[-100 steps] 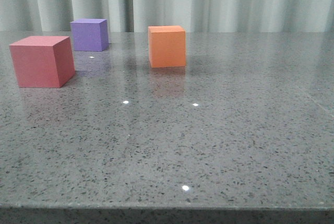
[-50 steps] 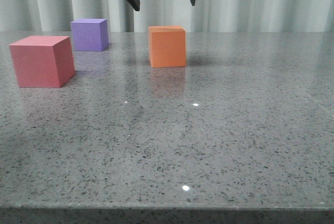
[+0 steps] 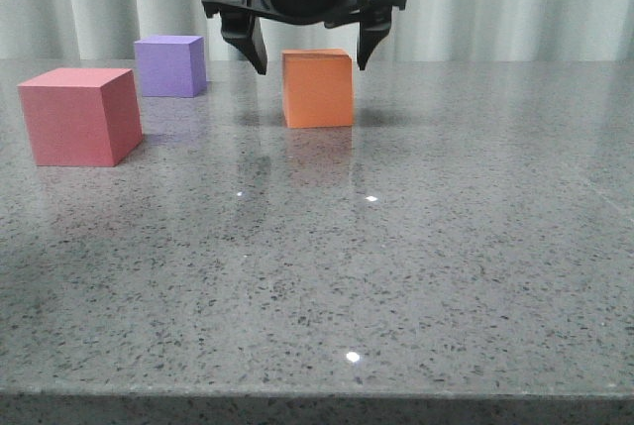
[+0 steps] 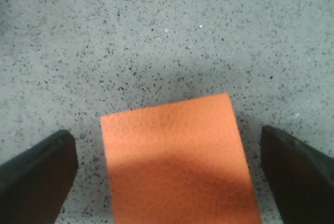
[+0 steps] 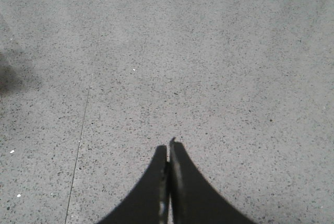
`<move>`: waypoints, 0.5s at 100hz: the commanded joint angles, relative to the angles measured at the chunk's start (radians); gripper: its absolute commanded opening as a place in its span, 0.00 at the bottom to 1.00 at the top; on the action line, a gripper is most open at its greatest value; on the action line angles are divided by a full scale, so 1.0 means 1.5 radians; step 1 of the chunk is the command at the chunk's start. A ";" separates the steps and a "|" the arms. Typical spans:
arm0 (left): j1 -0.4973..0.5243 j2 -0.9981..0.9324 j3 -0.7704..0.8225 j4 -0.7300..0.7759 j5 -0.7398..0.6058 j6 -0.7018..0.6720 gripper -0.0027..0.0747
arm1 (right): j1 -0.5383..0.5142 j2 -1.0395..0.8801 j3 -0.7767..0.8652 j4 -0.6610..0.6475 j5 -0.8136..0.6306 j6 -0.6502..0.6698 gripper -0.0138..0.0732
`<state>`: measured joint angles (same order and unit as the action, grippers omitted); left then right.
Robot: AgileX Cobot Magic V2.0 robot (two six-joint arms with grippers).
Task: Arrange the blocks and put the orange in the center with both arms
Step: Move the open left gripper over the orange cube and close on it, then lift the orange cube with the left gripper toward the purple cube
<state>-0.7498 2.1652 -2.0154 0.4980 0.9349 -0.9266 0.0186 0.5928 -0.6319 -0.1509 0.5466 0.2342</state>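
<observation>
Left fingers (image 3: 256, 49) wide apart astride orange cube (image 3: 317, 88), seemingly untouching; right fingers (image 5: 168, 177) together, empty.

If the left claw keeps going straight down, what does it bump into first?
Most likely the orange cube. The left end effector hangs open right over it, one finger on each side, so the cube would slip between them. Depth is hard to judge, but the left wrist view shows it centred.
</observation>
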 commanded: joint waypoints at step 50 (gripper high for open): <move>-0.004 -0.029 -0.025 0.020 -0.021 -0.010 0.49 | -0.005 -0.001 -0.017 -0.012 -0.050 -0.004 0.08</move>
<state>-0.7498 2.1882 -2.0177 0.4995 0.9333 -0.9337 0.0186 0.5928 -0.6319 -0.1509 0.5466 0.2342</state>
